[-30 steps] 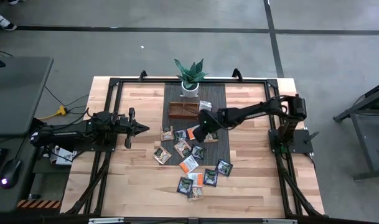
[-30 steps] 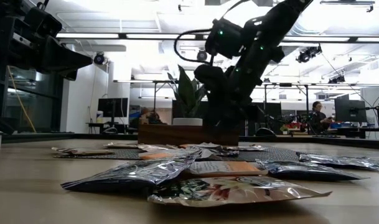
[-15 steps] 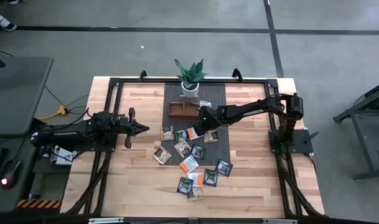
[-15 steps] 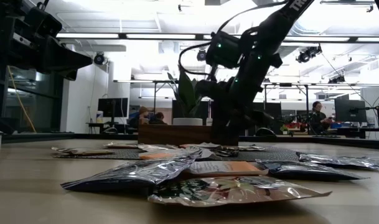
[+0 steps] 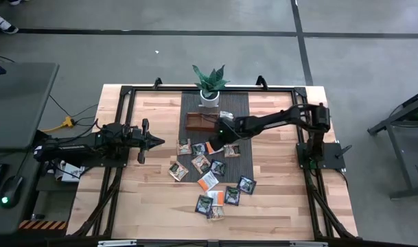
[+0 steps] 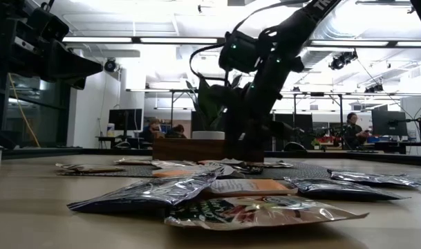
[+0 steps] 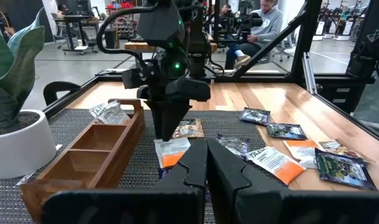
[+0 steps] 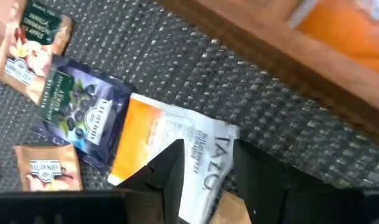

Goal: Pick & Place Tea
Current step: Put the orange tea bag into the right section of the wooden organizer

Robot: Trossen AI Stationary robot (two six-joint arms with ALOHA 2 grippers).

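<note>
A: While the left arm waits at the left side of the counter [image 5: 154, 206], where is the right pincer [image 5: 217, 132]?

B: It hangs low over the dark mat [image 5: 239, 110], just near the wooden tray [image 7: 96, 158], with its fingers pointing down.

A: Does it hold a tea sachet?

B: Not yet. Its fingers [image 8: 170, 163] are partly open and they are over an orange-and-white sachet [image 8: 170, 146] at its white edge. This sachet is over the mat, beside a dark blue sachet [image 8: 83, 118], and near the tray's long side.

A: And the other sachets?

B: They lie spread on the mat and on the bare wood, from the tray toward the near edge of the counter. One white sachet [image 7: 109, 112] rests at the far end of the tray.

A: How is the left pincer [image 5: 141, 141]?

B: It is fully closed and holds nothing. It stays above the wood, well apart from the sachets.

A: Anything else?

B: One potted plant [image 5: 209, 86] stands at the far edge, behind the tray.
</note>
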